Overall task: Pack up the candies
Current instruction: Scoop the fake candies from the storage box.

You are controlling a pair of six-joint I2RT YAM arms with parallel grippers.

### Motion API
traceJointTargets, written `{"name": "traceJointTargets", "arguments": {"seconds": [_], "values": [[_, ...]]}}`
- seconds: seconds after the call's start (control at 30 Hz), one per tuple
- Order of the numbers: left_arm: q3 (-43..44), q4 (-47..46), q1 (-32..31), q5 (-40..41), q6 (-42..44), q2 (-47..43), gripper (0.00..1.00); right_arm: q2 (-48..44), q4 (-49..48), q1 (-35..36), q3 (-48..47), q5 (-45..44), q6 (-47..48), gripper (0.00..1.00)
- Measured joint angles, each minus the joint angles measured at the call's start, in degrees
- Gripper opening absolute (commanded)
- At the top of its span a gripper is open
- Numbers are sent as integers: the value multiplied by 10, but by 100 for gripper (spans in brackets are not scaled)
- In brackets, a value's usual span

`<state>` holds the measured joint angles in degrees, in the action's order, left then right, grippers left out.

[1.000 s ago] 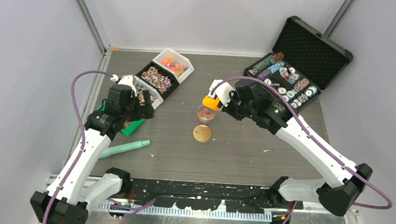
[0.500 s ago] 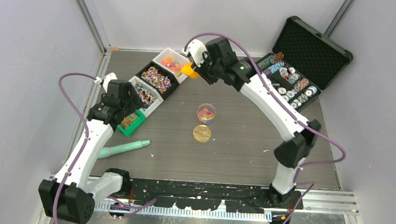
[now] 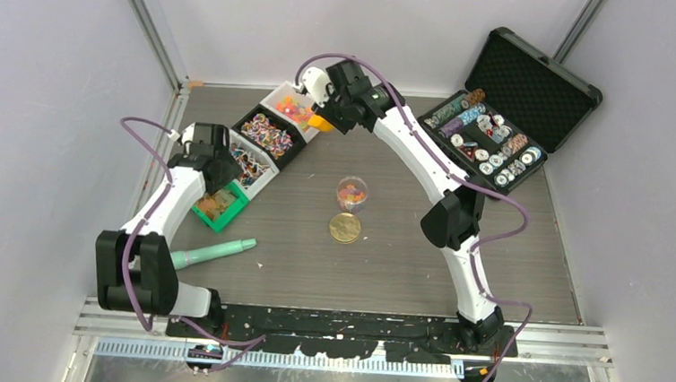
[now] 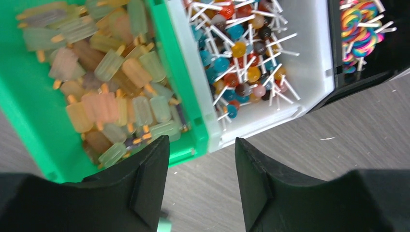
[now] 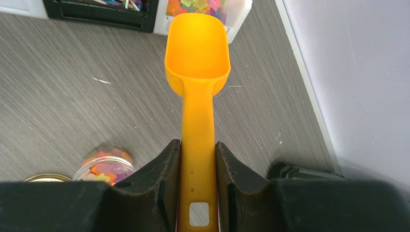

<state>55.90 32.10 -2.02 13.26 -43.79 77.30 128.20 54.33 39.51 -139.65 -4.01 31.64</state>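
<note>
- In the middle of the worktop, the jar holds a shallow layer of bright candies. I judge it partly packed; its gold lid lies just beside it, not yet on.
- Right gripper: jaws clamped on the orange scoop. Its bowl is empty, lip at the far white bin.
- Left gripper: jaws apart, holding nothing, above the green bin and lollipop bin.
- Count — four bins, one jar, one lid, one scoop; candies uncountable.

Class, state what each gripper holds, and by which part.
Right gripper clamps the orange plastic scoop by its handle; left gripper holds nothing.
</note>
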Motion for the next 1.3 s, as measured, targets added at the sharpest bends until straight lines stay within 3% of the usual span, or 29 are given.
{"name": "traceJointTargets", "arguments": {"seconds": [0.27,1.3], "values": [[22,-33,4,-19,-1,50,45,49,-9,-4,-35,-16,16,0],[6,-66,8,-41,23,57,25,203,-154,45,-90,-122,96,0]]}}
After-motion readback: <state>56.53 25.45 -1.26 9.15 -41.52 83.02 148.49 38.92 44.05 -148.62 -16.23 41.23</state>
